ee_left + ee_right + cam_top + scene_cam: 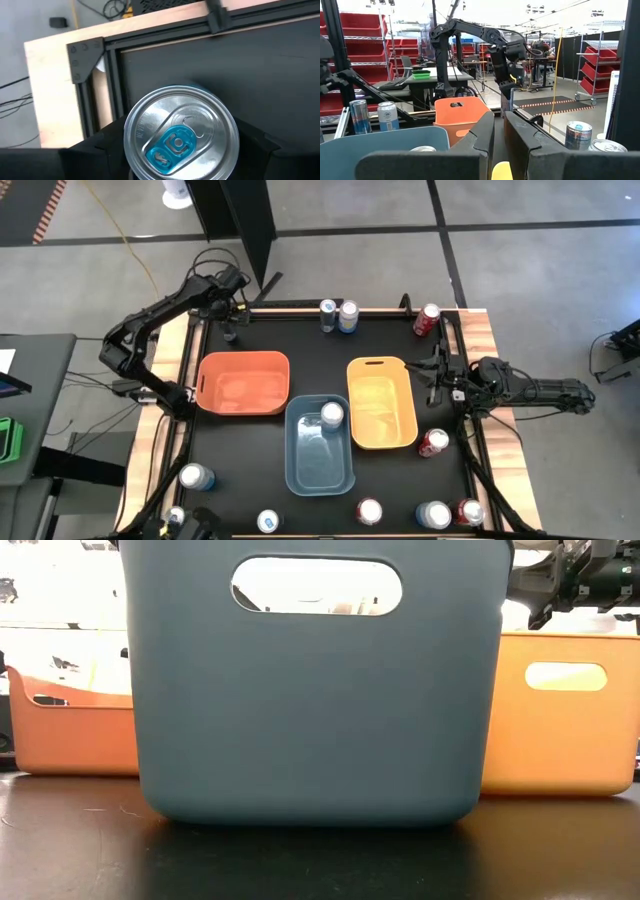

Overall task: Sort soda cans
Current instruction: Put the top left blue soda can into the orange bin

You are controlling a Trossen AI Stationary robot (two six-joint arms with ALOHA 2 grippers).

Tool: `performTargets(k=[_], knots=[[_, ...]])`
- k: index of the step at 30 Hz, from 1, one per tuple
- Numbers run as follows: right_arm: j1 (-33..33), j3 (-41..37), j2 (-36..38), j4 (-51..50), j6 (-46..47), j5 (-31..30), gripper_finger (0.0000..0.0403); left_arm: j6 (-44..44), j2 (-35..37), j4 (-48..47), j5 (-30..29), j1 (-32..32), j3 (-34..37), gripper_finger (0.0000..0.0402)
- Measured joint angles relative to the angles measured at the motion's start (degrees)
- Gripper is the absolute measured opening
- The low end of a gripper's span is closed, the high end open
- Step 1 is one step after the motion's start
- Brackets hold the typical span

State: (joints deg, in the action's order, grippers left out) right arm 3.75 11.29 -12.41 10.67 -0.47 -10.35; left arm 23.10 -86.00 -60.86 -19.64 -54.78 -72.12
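Observation:
A soda can (180, 135) with a silver top and a blue tab stands between the fingers of my left gripper (232, 332), at the table's far left corner. That gripper is shut on it and points steeply down. My right gripper (436, 370) waits shut beside the yellow bin (381, 402), at the table's right edge. One can (331, 414) stands in the blue bin (319, 443). Two cans (338, 315) stand at the far edge. Red cans stand at the far right (428, 320) and right of the yellow bin (433, 442). Several more line the near edge. My left gripper pinches the soda can by its side wall, just below the rim (131, 150), one dark finger (100, 152) on each side. The fingers come from above, slanting down. The can stays upright, top up. I cannot tell whether its base is off the table.
The orange bin (243, 383) lies just on the near side of my left gripper. The table's raised black frame (112, 65) and wooden border run close behind the can. The blue bin (320, 690) fills the low view.

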Motion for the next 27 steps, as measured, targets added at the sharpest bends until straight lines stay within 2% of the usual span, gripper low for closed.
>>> performTargets(k=[23,27], knots=[[0.03,0.00,-0.01,0.01,-0.02,-0.02,0.0062,-0.06,20.17,-2.64,1.48,14.36,-0.16,0.0241],[0.04,0.00,0.01,0.03,-0.02,-0.02,0.0062,0.70,21.31,-4.80,1.60,18.05,-2.69,0.0241]])
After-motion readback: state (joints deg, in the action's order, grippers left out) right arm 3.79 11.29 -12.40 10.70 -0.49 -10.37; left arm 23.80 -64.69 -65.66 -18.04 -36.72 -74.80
